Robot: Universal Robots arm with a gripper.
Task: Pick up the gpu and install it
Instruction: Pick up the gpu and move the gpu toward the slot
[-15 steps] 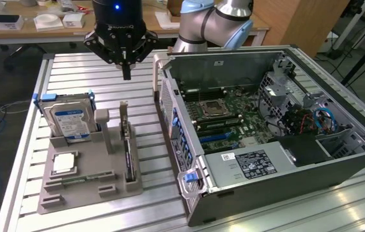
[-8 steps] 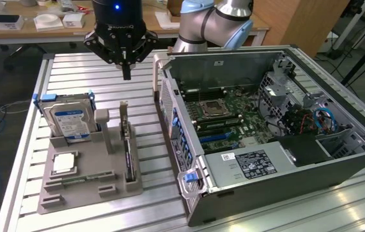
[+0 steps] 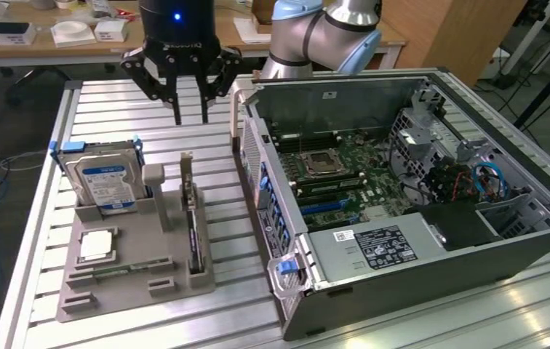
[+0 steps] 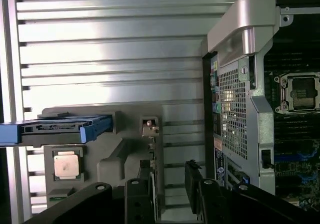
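Nearest the exterior camera, a matte grey holder rests on the ribbed metal table. The gpu stands on its thin edge in one of the holder's slots. It is a flat green board with a dark bulk on one face and a silver bracket at its far end. Its long axis runs straight away from the camera, toward your gripper.

To the exterior view's left, a boxy silver hard drive stands upright. To the right, the open computer case shows perforated steel and a green motherboard.

Farther back, your gripper hangs above the table beyond the card's bracket end, fingers parted and holding nothing. The wrist view suggests the card's edge lies roughly in line with the gap between them.
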